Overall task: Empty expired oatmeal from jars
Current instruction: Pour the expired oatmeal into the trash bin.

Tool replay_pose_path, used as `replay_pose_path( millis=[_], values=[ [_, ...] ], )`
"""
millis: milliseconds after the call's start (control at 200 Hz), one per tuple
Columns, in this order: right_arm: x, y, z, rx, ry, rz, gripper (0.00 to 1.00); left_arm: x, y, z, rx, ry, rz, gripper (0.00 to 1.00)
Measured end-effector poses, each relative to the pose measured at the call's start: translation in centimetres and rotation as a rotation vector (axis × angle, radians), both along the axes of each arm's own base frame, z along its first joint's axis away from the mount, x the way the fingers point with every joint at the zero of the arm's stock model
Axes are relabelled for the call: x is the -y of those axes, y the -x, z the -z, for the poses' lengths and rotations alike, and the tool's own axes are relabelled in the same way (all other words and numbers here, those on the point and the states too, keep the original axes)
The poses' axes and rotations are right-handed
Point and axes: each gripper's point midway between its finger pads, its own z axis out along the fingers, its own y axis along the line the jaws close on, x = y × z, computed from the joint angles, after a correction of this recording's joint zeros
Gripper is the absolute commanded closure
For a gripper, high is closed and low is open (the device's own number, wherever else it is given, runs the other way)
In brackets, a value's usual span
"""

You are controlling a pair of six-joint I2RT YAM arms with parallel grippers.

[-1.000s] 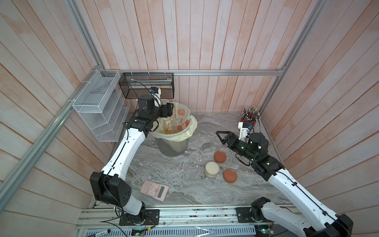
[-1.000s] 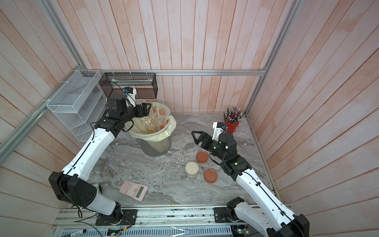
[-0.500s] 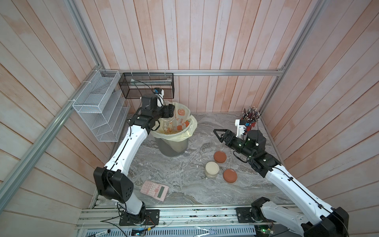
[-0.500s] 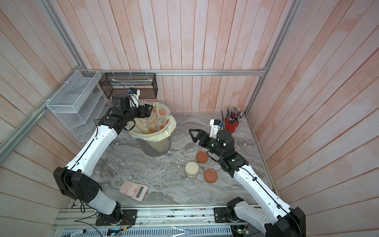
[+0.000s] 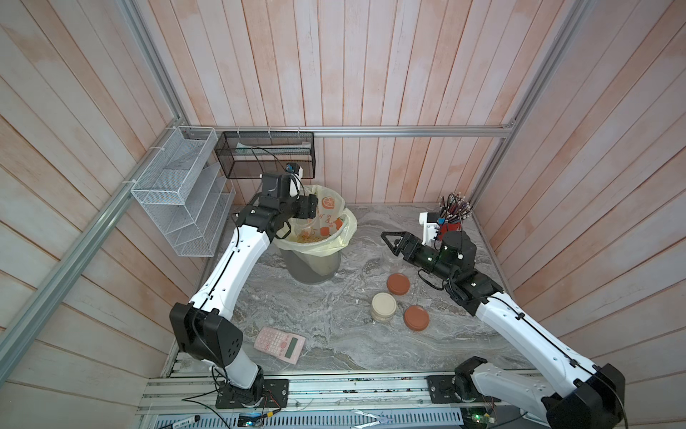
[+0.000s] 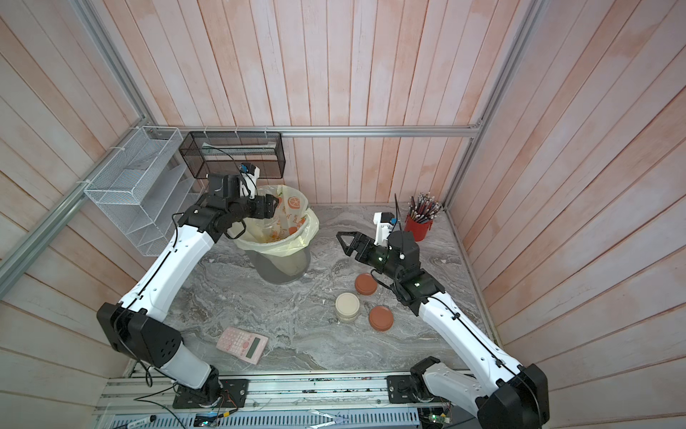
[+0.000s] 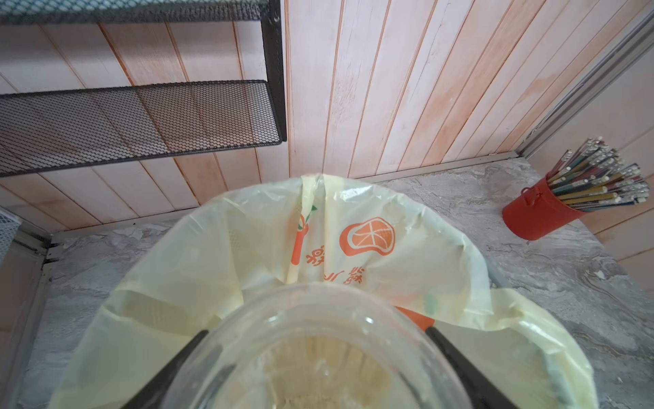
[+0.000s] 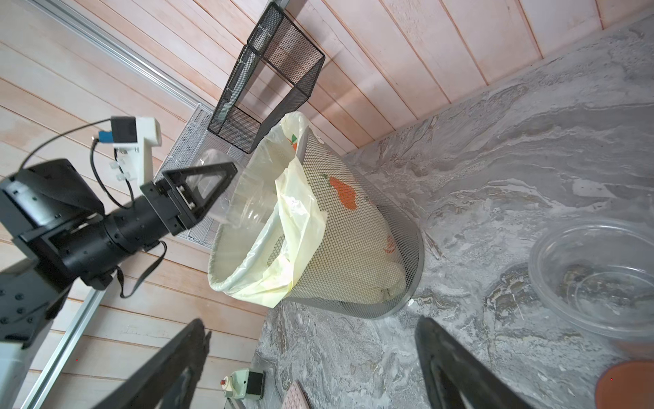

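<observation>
Your left tool (image 7: 315,333) holds a clear jar (image 7: 269,308) over the bin (image 5: 312,267)
Since a second ago your right tool (image 5: 386,243), wide and empty, has slid a little toward the bin. The clear jar hangs above the bag (image 7: 371,248), pale oatmeal (image 7: 318,375) showing through. An open jar (image 8: 598,279) sits on the grey marble worktop (image 5: 334,334), pink wood walls (image 5: 371,74) all around.

Reaches up and forward with the left arm, wrist bent inward, left gripper (image 8: 221,180) clamped on a jar (image 7: 318,340). Stretches the right arm forward and inward, right gripper (image 5: 389,241) raised, jaws parted, gripping nothing.
</observation>
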Motion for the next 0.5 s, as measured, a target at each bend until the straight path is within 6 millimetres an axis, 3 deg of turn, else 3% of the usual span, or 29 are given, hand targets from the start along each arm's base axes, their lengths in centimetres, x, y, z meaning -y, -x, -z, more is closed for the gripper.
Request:
replay_pose_path(
  millis=[60, 175, 230, 305, 425, 500],
  values=[
    [-0.2, 0.1, 0.0, 0.001, 0.002, -0.006, 0.07, -0.2, 0.0, -0.5, 0.049, -0.009, -0.010, 0.82],
    [-0.5, 0.6, -0.5, 0.015, -0.003, -0.011, 0.08, -0.5, 1.8, 1.2, 0.009, -0.003, 0.010, 0.96],
    [-0.6, 0.8, -0.8, 0.024, -0.007, -0.016, 0.08, 0.0, 0.9, 0.7, 0.002, -0.005, 0.016, 0.94],
    [-0.7, 0.8, -1.0, 0.031, -0.002, -0.018, 0.08, 0.2, 0.3, 0.6, 0.047, -0.012, 0.011, 0.82],
    [-0.9, 1.0, -1.2, 0.044, 0.002, -0.015, 0.08, -0.5, 2.0, 3.0, -0.009, -0.005, 0.021, 0.94],
    [-1.1, 0.9, -1.4, 0.047, 0.002, -0.019, 0.09, -0.3, 1.0, 2.2, -0.011, -0.007, 0.018, 0.89]
  ],
)
